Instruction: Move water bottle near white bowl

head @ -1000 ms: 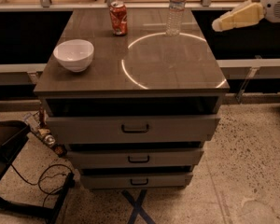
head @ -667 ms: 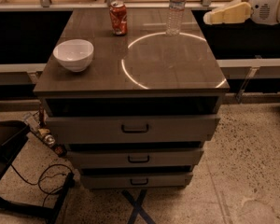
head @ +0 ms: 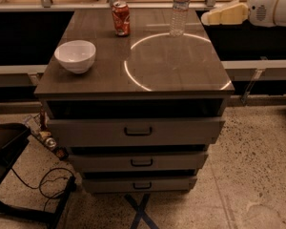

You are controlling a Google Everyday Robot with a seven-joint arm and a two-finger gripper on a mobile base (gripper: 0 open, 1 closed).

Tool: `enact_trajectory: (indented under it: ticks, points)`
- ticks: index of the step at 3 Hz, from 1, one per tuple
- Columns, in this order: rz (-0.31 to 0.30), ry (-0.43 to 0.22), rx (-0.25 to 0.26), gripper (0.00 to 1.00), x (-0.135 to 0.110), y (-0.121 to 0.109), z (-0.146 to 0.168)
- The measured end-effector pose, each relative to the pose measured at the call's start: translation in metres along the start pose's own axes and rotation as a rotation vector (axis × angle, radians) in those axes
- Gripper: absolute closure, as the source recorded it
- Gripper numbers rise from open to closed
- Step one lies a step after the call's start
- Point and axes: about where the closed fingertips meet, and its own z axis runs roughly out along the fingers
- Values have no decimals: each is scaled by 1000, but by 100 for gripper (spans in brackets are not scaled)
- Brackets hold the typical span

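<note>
Speckled stone floor [head: 257,166], matte and pale. On it stands one cabinet with a smooth dark grey-brown top [head: 167,87], square-edged and slightly glossy. One bright ring of light [head: 128,78] reflects on the right half of that top.

Counts:
- drawers [head: 181,130]: 3, stacked on the front, flat grey faces, one small dark bar handle each
- bottle [head: 180,11]: 1
- bowl [head: 75,56]: 1
- can [head: 120,18]: 1

Bottle: clear ribbed plastic with a pale label band around the middle. It stands upright at the far edge of the top, right of centre, its base on the far arc of the ring. Long axis vertical, neck pointing up; the cap end runs out of the upper edge of view.

Bowl: plain white, round, smooth-sided, narrowing to the base. It sits open side up near the left edge of the top, well apart from the bottle.

Can: red metal cylinder, upright at the far edge. It lies between bowl and bottle in left-right terms, further back than the bowl.

Gripper [head: 210,17]: cream-coloured and blunt, on a rounded white arm housing [head: 271,6] at upper right. It points left toward the bottle at about the height of the label. It is off the right side of the top, near the bottle but apart from it. Cannot tell how far open it is; nothing seen held in it.

Left floor: a dark cable [head: 43,185] looping beside a dark frame [head: 9,142]
</note>
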Motion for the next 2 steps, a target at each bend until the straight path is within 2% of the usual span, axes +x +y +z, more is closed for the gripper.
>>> enact_trajectory:
  ticks: [1, 2]
  points:
    - [79, 12, 71, 0, 15, 0, 38]
    - [168, 5, 156, 0, 41, -21, 72]
